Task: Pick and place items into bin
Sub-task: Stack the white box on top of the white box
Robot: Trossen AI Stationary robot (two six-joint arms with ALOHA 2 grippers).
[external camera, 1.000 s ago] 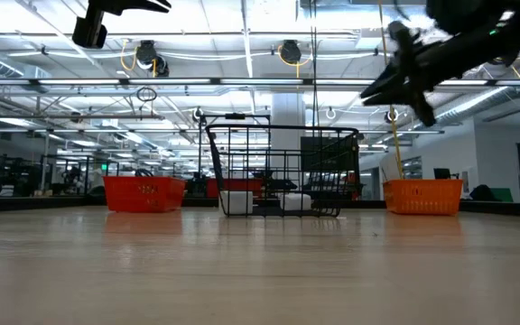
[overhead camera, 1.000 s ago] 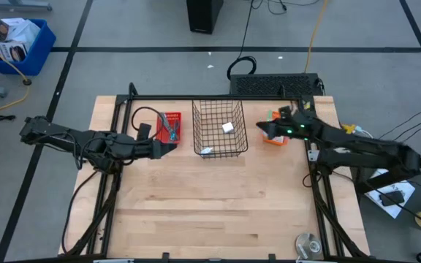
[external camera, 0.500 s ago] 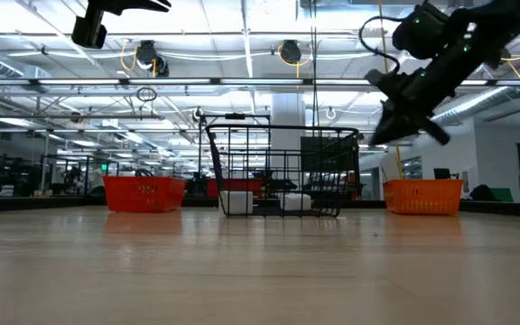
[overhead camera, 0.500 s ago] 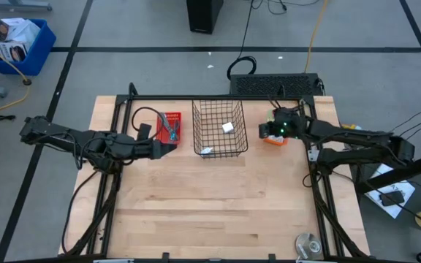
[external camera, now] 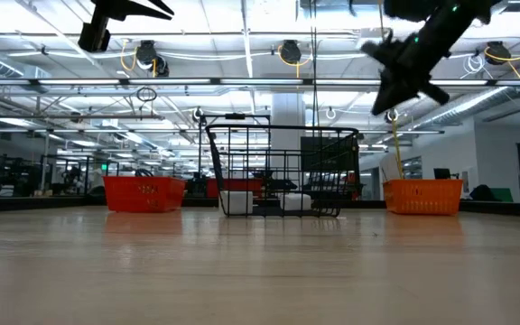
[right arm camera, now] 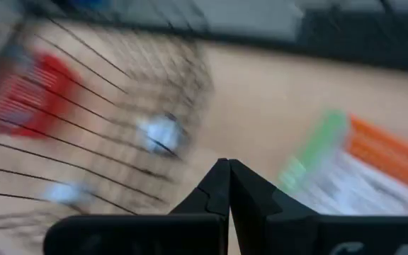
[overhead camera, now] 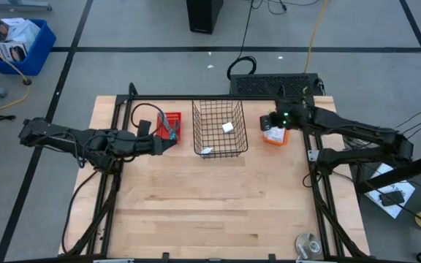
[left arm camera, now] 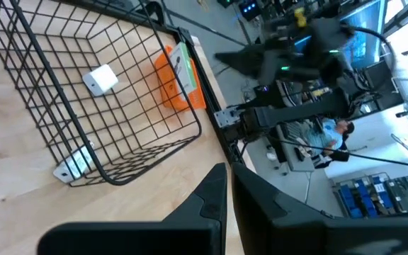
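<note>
The black wire bin (overhead camera: 219, 128) stands at the table's far middle. It holds a tiny white block (overhead camera: 228, 127) and a flat white packet (overhead camera: 206, 151), which also show in the left wrist view, block (left arm camera: 101, 79) and packet (left arm camera: 73, 167). A small red basket (overhead camera: 171, 126) to its left carries a slim teal-blue tool (overhead camera: 172, 130). An orange basket (overhead camera: 275, 136) to its right holds a printed packet (left arm camera: 180, 65). My right gripper (overhead camera: 264, 123) hovers shut, high between the bin and the orange basket (right arm camera: 227, 173). My left gripper (overhead camera: 169, 139) waits shut by the red basket (left arm camera: 229, 178).
A round silver roll (overhead camera: 307, 245) lies at the table's near right corner. A dark frame rail (overhead camera: 225, 98) runs along the far edge behind the baskets. Bare wood (overhead camera: 210, 204) fills the table's near half.
My right gripper dipped toward the orange basket, then rose again and drew a little toward the far edge, ending high between the bin and that basket. Its arm swung round meanwhile. The baskets and their contents stayed in place.
</note>
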